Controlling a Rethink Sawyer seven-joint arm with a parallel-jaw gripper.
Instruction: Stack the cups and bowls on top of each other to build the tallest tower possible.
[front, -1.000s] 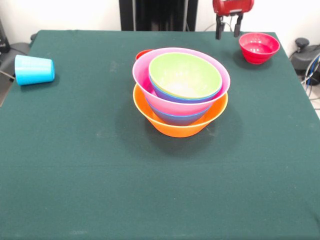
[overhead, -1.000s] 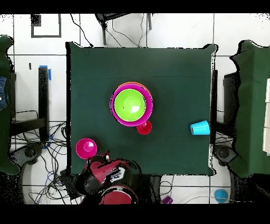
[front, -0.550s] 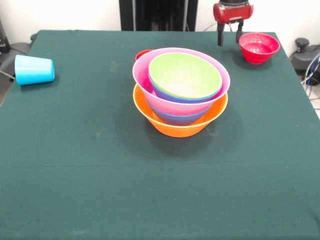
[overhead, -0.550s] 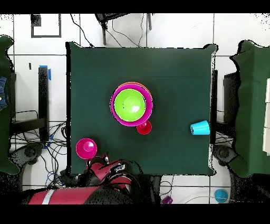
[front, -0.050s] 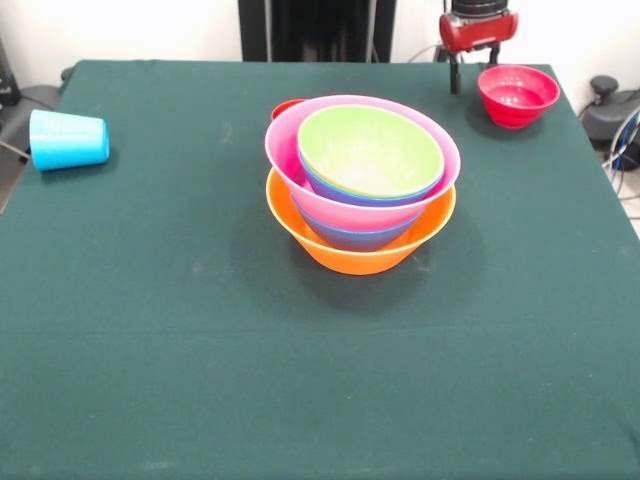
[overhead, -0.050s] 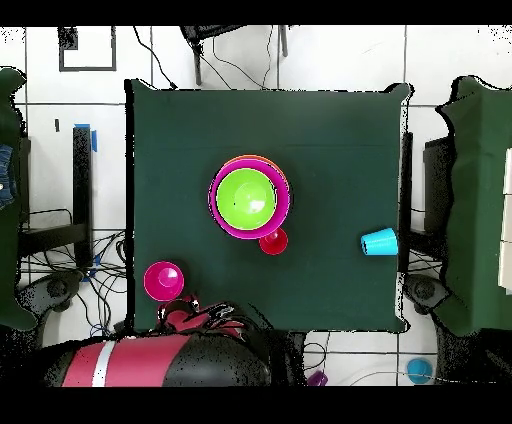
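The tower (front, -0.050s: 361, 182) stands mid-table: a big orange bowl (front, -0.050s: 350, 254) at the bottom, blue bowls, a pink bowl (front, -0.050s: 290, 160) and a lime green bowl (front, -0.050s: 370, 148) nested on top. From above the tower (overhead, -0.050s: 250, 197) shows green inside pink. A red cup (front, -0.050s: 285, 105) peeks out behind it, also seen as the red cup (overhead, -0.050s: 273, 241). Far off lies a light blue cup (front, -0.050s: 68, 140) on its side. My gripper (front, -0.050s: 473, 72) hangs open just behind the small red bowl (front, -0.050s: 517, 95); one finger (front, -0.050s: 455, 76) shows left of the bowl, the other is hidden. In the overhead view the gripper (overhead, -0.050s: 188, 312) is beside the red bowl (overhead, -0.050s: 164, 280).
The dark green table (front, -0.050s: 200, 350) ends close behind the red bowl. The light blue cup (overhead, -0.050s: 379, 242) lies near the table's side edge. Cables and chairs surround the table on the floor.
My gripper has shifted right in the front view, closing in on the small red bowl. More of the arm now fills the overhead view's bottom. Bowls and cups have not moved.
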